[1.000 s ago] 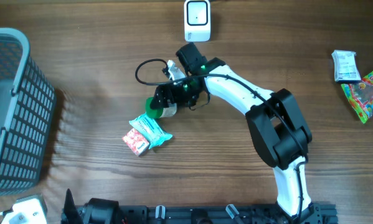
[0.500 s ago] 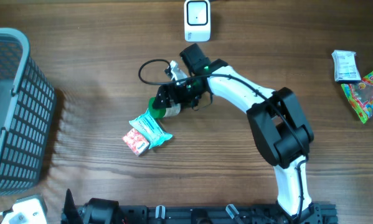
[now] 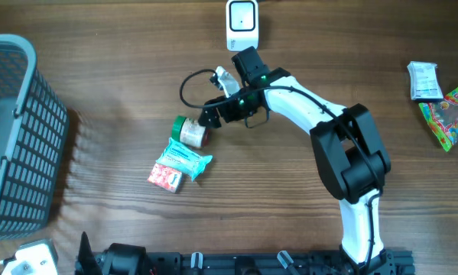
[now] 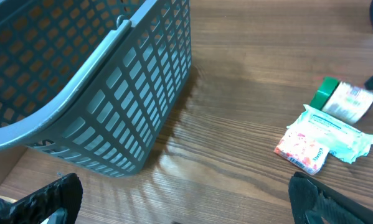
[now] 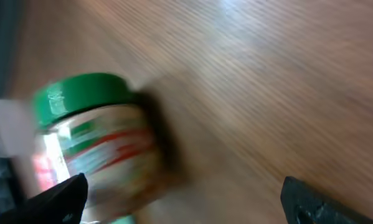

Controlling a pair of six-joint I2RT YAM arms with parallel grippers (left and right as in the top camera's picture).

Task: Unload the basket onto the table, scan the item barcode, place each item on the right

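Note:
A small jar with a green lid (image 3: 189, 131) lies on its side on the wooden table, apart from my right gripper (image 3: 212, 116), which stands open just up and right of it. In the right wrist view the jar (image 5: 96, 149) is blurred at the left, beside the left fingertip (image 5: 61, 199); nothing sits between the jaws of the right gripper (image 5: 189, 202). The white barcode scanner (image 3: 241, 24) stands at the far edge. My left gripper (image 4: 186, 199) is open over bare wood near the basket, and its view shows the jar (image 4: 343, 99) far right.
A teal packet (image 3: 184, 160) and a pink packet (image 3: 165, 176) lie just below the jar. A grey basket (image 3: 14, 137) fills the left side. Two more packets (image 3: 424, 80) (image 3: 450, 114) lie at the right edge. A black cable loops by the right wrist.
My right gripper has opened fully and drawn back up and to the right, leaving the jar on the table. The packets below have shifted slightly left.

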